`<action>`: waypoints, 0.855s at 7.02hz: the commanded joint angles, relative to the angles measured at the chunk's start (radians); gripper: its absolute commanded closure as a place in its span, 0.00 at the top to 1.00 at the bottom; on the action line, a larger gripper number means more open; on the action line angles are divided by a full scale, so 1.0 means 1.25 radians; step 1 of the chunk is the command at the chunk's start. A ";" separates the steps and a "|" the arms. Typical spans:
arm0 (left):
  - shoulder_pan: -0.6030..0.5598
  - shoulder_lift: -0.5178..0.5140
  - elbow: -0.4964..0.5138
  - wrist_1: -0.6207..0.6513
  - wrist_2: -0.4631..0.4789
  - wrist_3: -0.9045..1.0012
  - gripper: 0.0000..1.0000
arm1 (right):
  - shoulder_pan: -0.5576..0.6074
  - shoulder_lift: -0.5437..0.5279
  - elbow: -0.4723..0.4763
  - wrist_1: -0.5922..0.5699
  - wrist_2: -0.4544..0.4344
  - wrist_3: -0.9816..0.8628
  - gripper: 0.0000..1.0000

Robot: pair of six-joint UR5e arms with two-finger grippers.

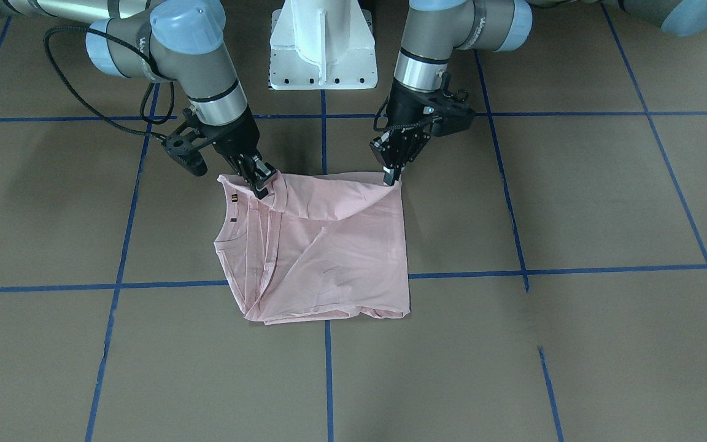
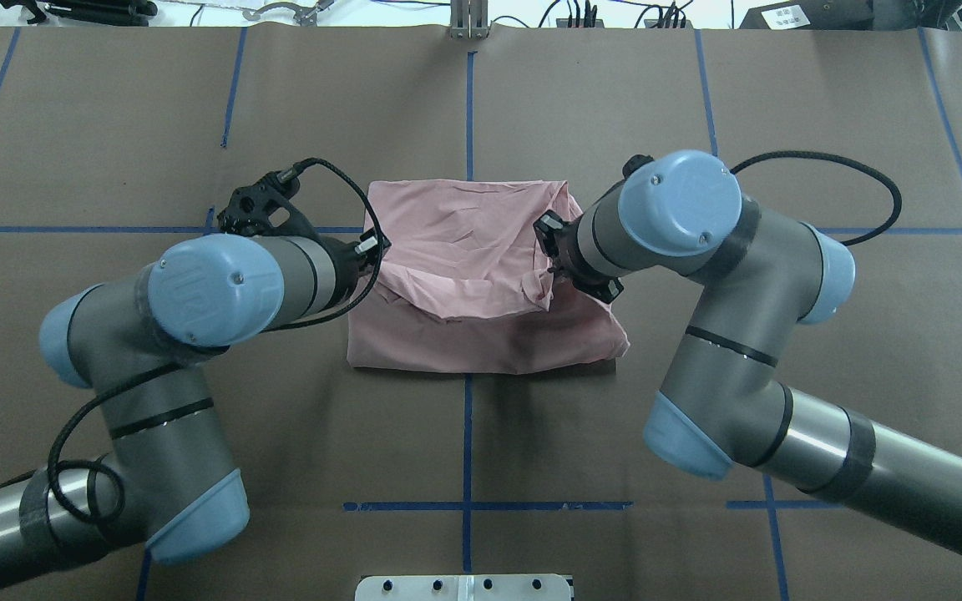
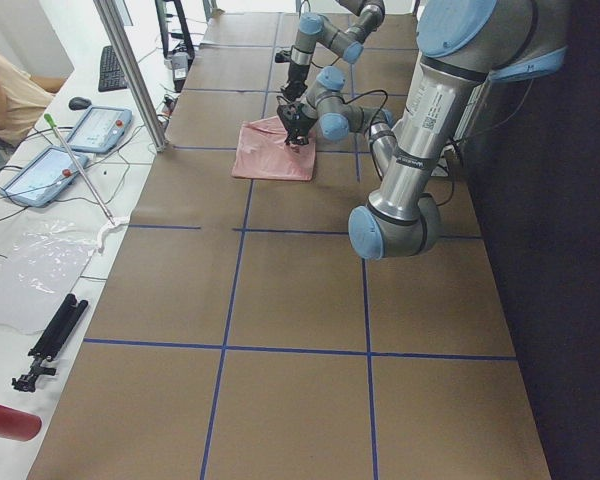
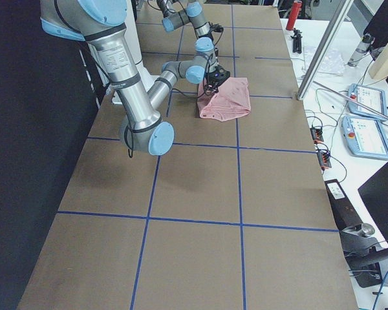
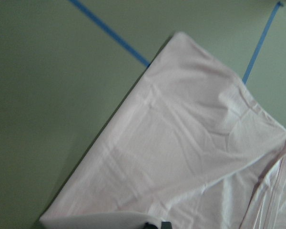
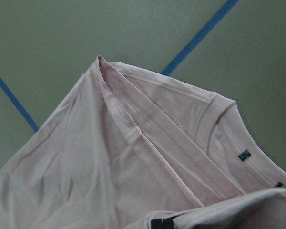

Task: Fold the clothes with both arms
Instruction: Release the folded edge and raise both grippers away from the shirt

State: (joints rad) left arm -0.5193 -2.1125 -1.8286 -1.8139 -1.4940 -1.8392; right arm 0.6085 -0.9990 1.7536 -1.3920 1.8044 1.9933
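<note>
Both arms are on the garment: the pink T-shirt [image 1: 329, 258] lies partly folded in the middle of the brown surface [image 1: 574, 344], plain side up, with the collar [image 1: 231, 245] towards the left of the front-facing frame. In that view's upper left the right hand [image 1: 261, 181] pinches the shirt's top corner, fingers pressed together on the cloth. At upper right the left hand [image 1: 392, 175] nips the other top corner the same way. The held edge runs straight across the frame between them and sags a little in the middle, lifted well above the layers beneath. And here is what matters: the rest of the shirt stretches away below both hands towards the bottom of the frame, with its free edge parallel to the held one. Each hand sits at its own corner, neither nearer. By my reading, the coming fold calls for carrying that edge down-frame, evenly, with both hands level.
</note>
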 commanded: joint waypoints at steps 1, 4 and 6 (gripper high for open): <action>-0.062 -0.074 0.166 -0.093 0.001 0.049 0.00 | 0.051 0.064 -0.127 0.027 0.024 -0.029 0.00; -0.081 -0.078 0.296 -0.222 0.025 0.134 0.00 | 0.112 0.146 -0.325 0.109 0.080 -0.086 0.00; -0.114 -0.147 0.488 -0.336 0.054 0.233 0.24 | 0.147 0.242 -0.623 0.319 0.083 -0.184 0.46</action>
State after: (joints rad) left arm -0.6304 -2.2419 -1.3762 -2.1382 -1.4446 -1.6275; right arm 0.7581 -0.7688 1.2028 -1.1407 1.9021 1.8619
